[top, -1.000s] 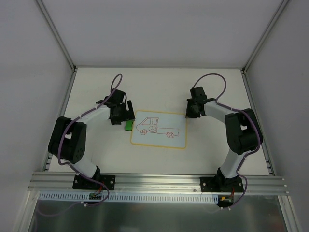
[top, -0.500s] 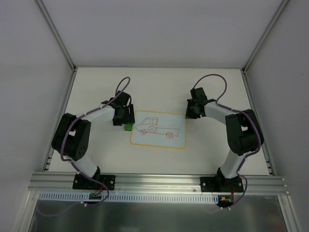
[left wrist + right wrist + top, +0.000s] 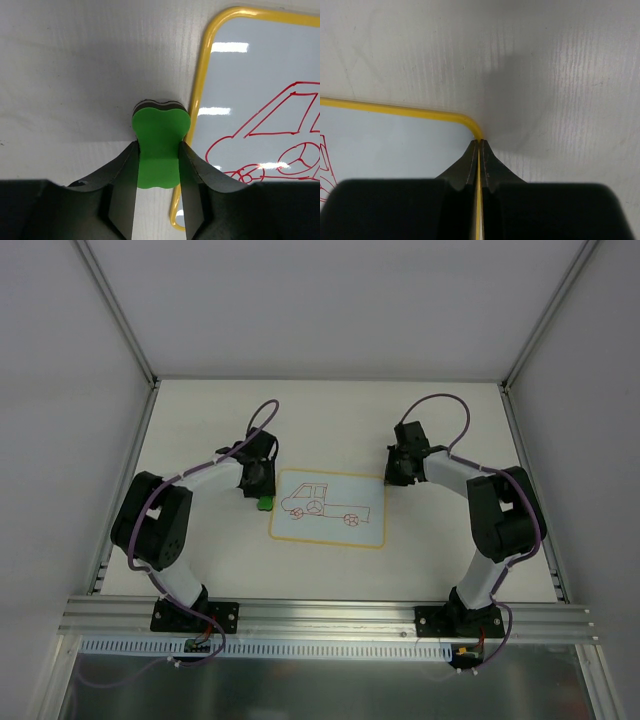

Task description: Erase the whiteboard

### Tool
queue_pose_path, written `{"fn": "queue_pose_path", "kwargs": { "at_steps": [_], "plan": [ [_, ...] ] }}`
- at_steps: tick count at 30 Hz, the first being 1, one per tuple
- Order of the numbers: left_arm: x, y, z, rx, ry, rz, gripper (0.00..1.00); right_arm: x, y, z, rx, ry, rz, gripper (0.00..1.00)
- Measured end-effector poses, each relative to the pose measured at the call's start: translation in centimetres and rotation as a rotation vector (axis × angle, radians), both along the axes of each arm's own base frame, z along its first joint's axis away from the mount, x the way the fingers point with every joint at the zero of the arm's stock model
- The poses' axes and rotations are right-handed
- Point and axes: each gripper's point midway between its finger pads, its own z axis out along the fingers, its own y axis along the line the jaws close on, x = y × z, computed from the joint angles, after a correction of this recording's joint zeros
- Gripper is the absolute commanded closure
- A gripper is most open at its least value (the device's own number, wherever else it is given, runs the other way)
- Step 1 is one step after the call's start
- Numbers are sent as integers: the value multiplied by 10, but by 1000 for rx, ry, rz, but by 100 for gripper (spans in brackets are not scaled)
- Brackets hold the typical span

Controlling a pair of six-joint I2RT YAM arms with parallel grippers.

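The whiteboard (image 3: 330, 528) lies flat mid-table, yellow-bordered, with a red vehicle drawing (image 3: 320, 506) on it. Just off its left edge sits a small green eraser (image 3: 264, 503), and my left gripper (image 3: 261, 490) is closing on it. In the left wrist view the eraser (image 3: 160, 120) has its waist between my fingertips (image 3: 158, 146), beside the whiteboard (image 3: 250, 75) and the red lines (image 3: 280, 150). My right gripper (image 3: 392, 478) is shut on the board's yellow rim at its far right corner. In the right wrist view the rim runs between its closed fingertips (image 3: 479, 142), next to the whiteboard (image 3: 395, 145).
White walls (image 3: 60, 390) enclose the table on the left, right and back. An aluminium rail (image 3: 330, 615) carrying both arm bases runs along the near edge. Purple cables (image 3: 265, 415) loop above each wrist.
My left gripper has moved right and down over the green eraser and is closing on it. The right gripper and the whiteboard have stayed put.
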Motion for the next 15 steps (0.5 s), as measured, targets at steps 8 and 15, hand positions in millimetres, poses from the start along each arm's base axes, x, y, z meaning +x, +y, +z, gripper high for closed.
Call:
{"fn": "queue_pose_path", "kwargs": {
  "at_steps": [8,15],
  "plan": [
    [-3,-6,3,25,-4,-40,91,0,0,0,1,-4,0,100],
    [-8,-33,19,11,-37,-110,92,0,0,0,1,-4,0,100]
  ]
}}
